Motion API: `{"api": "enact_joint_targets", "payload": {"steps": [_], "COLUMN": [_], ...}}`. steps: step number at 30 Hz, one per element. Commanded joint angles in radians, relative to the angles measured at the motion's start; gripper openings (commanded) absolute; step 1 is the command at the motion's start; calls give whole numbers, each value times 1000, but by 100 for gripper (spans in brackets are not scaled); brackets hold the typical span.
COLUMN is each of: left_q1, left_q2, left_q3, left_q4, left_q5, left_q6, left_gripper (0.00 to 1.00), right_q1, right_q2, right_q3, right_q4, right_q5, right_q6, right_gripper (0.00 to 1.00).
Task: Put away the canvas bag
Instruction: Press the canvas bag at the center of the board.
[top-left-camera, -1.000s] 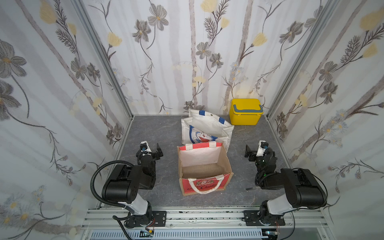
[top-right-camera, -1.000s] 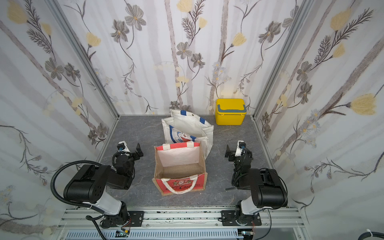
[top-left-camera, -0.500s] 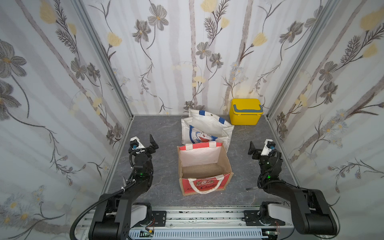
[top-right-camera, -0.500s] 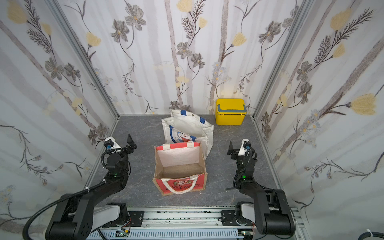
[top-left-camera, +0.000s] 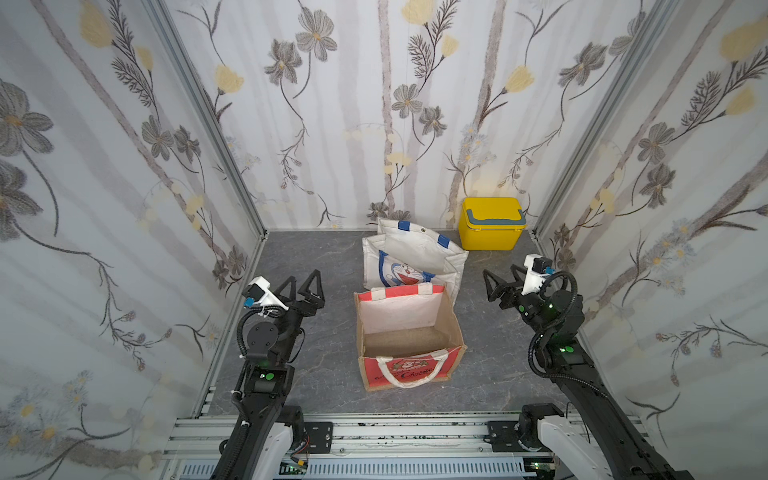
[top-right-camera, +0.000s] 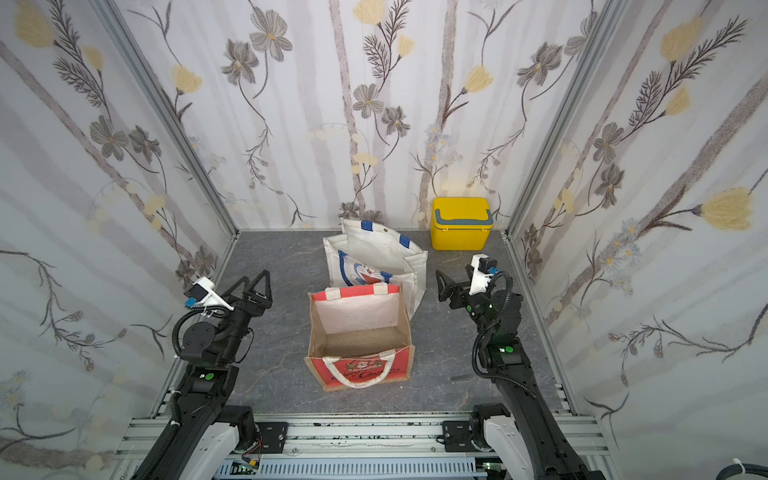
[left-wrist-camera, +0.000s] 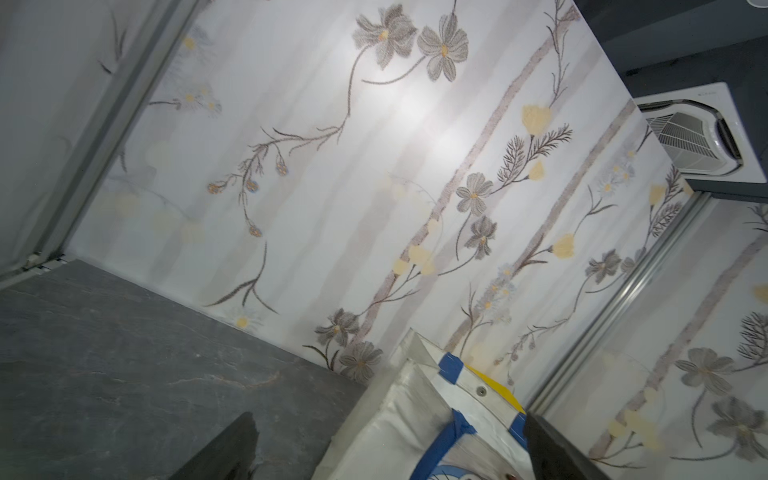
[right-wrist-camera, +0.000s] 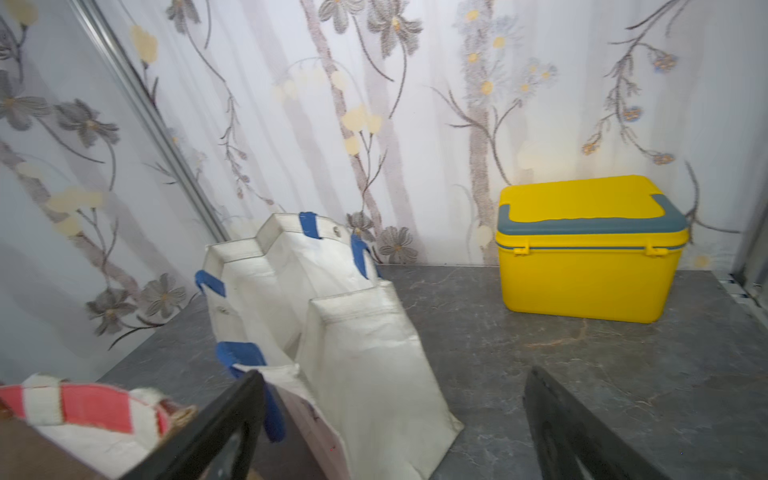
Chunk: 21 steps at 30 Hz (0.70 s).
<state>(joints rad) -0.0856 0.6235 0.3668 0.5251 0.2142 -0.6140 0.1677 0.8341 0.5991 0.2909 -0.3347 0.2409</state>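
The white canvas bag (top-left-camera: 411, 257) (top-right-camera: 374, 257) with blue handles and a cartoon print stands slumped at the middle back of the grey floor. Directly in front of it stands an open red and tan jute bag (top-left-camera: 411, 368) (top-right-camera: 361, 370). My left gripper (top-left-camera: 305, 277) (top-right-camera: 254, 277) hovers open to the left of both bags, touching nothing. My right gripper (top-left-camera: 500, 272) (top-right-camera: 453, 276) hovers open to their right, also empty. In the left wrist view the canvas bag (left-wrist-camera: 415, 415) lies beyond the open left gripper (left-wrist-camera: 389, 417). The right wrist view shows the canvas bag (right-wrist-camera: 353, 332) ahead of the open right gripper (right-wrist-camera: 395, 372).
A yellow lidded box (top-left-camera: 490, 224) (top-right-camera: 461, 224) (right-wrist-camera: 582, 270) with a grey handle stands in the back right corner. Flowered walls close in the floor on three sides. The red bag's rim (right-wrist-camera: 83, 407) shows beside one right finger.
Both arms have risen from their folded rest near the front rail, and the grippers now stand higher and further back beside the bags. The bags have not moved.
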Motion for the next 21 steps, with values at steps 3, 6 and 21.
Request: {"api": "enact_joint_targets", "payload": {"steps": [3, 6, 21], "left_q1": [-18, -29, -188], "left_q2": [17, 34, 110], "left_q3": [29, 55, 169], "left_q4": [-145, -177, -455], "left_q5": [212, 268, 278], "left_q6": [-87, -74, 54], "left_gripper": [95, 91, 76], "right_q1": [209, 347, 849], "right_q2": [62, 102, 258], "right_q3": [165, 261, 429], "right_q4": [-247, -320, -619], "right_q5": [11, 59, 148], "right_q6": [-70, -108, -212], "right_gripper": [94, 94, 98]}}
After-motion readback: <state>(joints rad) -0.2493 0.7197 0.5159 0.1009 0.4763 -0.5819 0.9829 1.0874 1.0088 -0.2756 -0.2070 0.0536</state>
